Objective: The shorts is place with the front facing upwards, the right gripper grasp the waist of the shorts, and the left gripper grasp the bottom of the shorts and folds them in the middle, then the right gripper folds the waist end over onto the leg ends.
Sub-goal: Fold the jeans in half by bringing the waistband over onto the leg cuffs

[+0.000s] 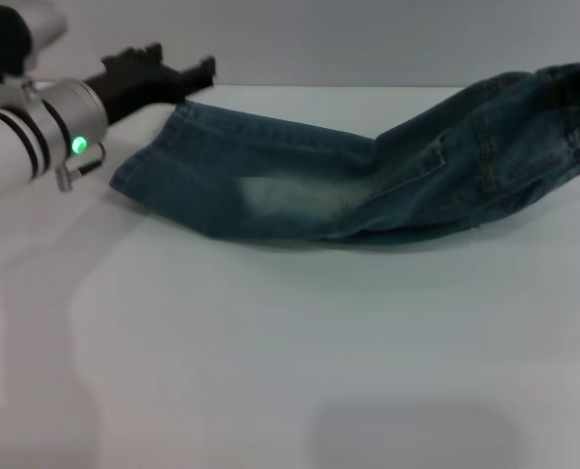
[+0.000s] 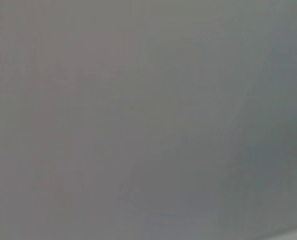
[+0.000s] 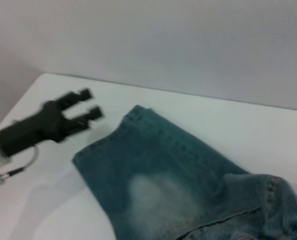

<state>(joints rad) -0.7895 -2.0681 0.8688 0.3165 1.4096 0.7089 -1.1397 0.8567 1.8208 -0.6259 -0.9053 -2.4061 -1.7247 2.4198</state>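
Observation:
The blue-green denim shorts [image 1: 300, 186] lie folded lengthwise on the white table [image 1: 270, 352], with a pale faded patch facing up. The leg ends [image 1: 142, 166] rest flat at the left. The waist end [image 1: 554, 107] rises off the table and runs out of the head view at the right edge. My left gripper [image 1: 185, 61] hovers open and empty just beyond the leg ends, apart from the cloth. In the right wrist view, the left gripper [image 3: 92, 103] stands beside the hems [image 3: 106, 142] of the shorts [image 3: 158, 190]. My right gripper is closed on the raised waist end. The left wrist view shows only plain grey.
The table's far edge [image 1: 319, 88] meets a plain pale wall behind the shorts. Bare white tabletop stretches in front of the shorts toward me.

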